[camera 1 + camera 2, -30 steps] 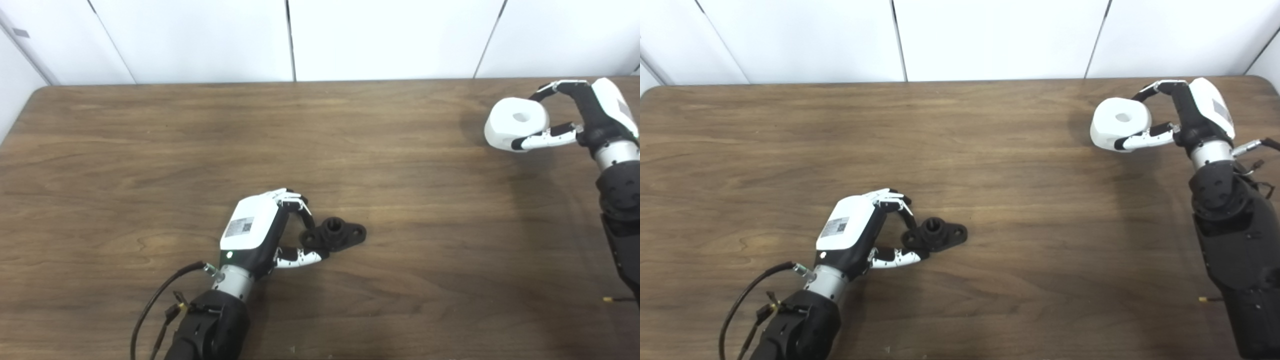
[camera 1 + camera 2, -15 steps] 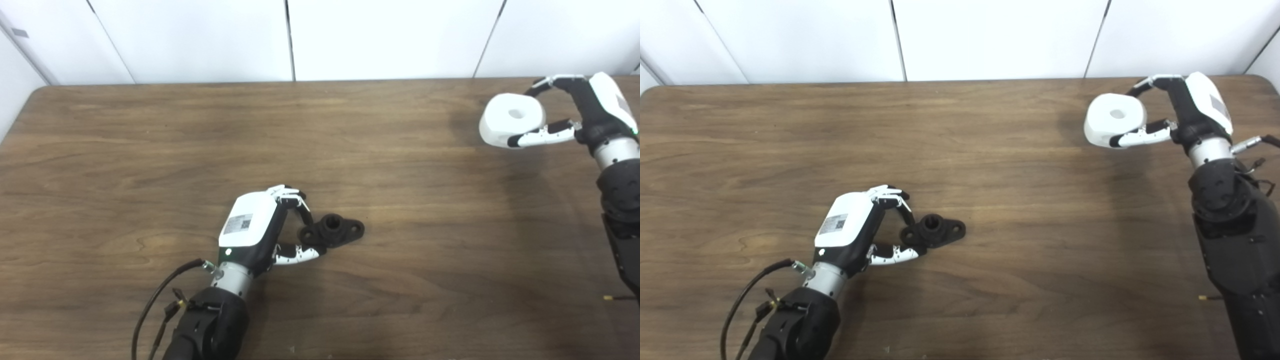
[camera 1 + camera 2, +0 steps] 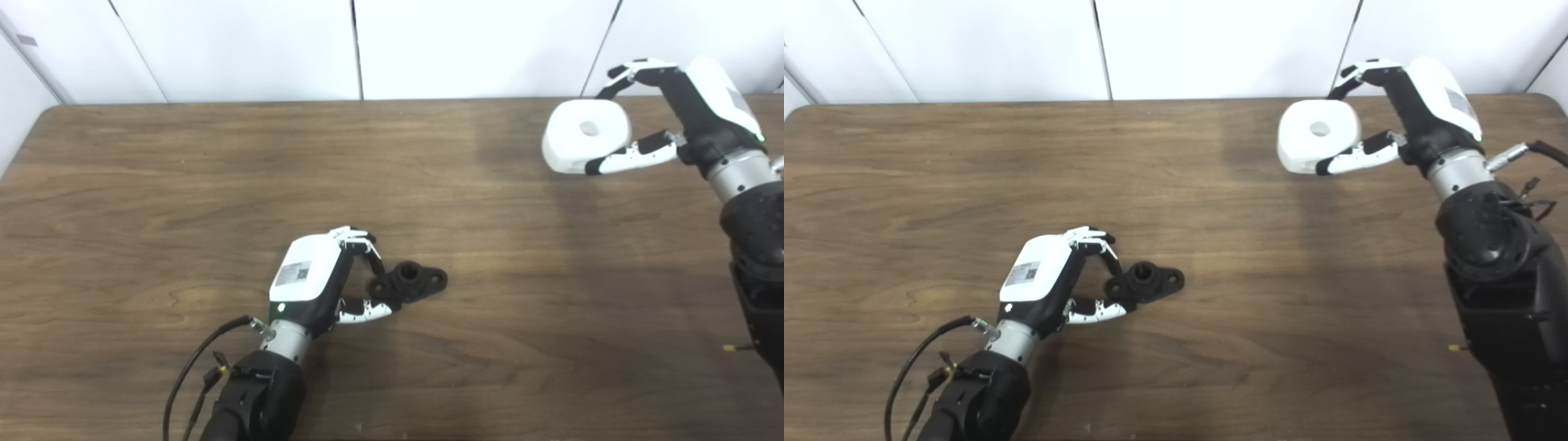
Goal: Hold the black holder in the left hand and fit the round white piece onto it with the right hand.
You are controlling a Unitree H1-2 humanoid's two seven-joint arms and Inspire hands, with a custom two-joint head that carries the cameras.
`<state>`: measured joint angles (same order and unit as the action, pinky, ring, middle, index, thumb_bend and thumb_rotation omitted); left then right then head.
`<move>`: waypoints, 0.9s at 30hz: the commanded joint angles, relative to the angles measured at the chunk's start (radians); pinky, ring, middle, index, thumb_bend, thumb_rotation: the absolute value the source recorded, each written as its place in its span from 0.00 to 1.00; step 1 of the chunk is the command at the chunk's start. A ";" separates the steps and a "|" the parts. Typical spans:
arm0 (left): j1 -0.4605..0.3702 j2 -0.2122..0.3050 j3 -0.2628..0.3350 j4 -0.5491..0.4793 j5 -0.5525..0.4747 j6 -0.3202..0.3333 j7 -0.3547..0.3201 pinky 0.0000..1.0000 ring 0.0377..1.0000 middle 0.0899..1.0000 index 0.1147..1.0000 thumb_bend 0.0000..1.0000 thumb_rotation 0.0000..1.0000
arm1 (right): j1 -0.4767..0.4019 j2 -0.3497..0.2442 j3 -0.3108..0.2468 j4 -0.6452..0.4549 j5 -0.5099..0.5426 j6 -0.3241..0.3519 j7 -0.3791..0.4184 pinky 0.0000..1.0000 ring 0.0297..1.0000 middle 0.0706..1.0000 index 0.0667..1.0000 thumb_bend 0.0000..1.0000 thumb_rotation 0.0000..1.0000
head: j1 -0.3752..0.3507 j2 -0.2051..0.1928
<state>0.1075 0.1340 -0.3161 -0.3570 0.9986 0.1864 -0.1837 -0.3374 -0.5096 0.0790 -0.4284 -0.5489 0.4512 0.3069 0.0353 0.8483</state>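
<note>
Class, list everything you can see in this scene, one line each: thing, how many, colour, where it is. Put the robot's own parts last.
Table: one, brown wood grain, fills most of the view.
Wall panels: white, behind the table's far edge.
Black holder: one, black, near the table's middle, pinched at its left end.
Round white piece: one, white with a centre hole, held at the far right.
Left hand: one, white and black, gripping the holder.
Right hand: one, white and black, gripping the white piece.
</note>
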 commanded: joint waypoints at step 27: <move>-0.002 0.005 -0.016 0.044 0.003 0.018 -0.013 0.81 0.85 0.75 0.42 0.52 0.04 | 0.048 0.309 0.156 -0.235 -0.106 0.009 0.136 0.86 0.93 0.81 0.45 0.52 0.14 | 0.001 0.001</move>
<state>0.1014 0.1345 -0.3247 -0.3453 0.9986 0.1869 -0.1704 -0.2614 -0.2143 0.2353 -0.6284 -0.6570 0.4682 0.4525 0.0353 0.8483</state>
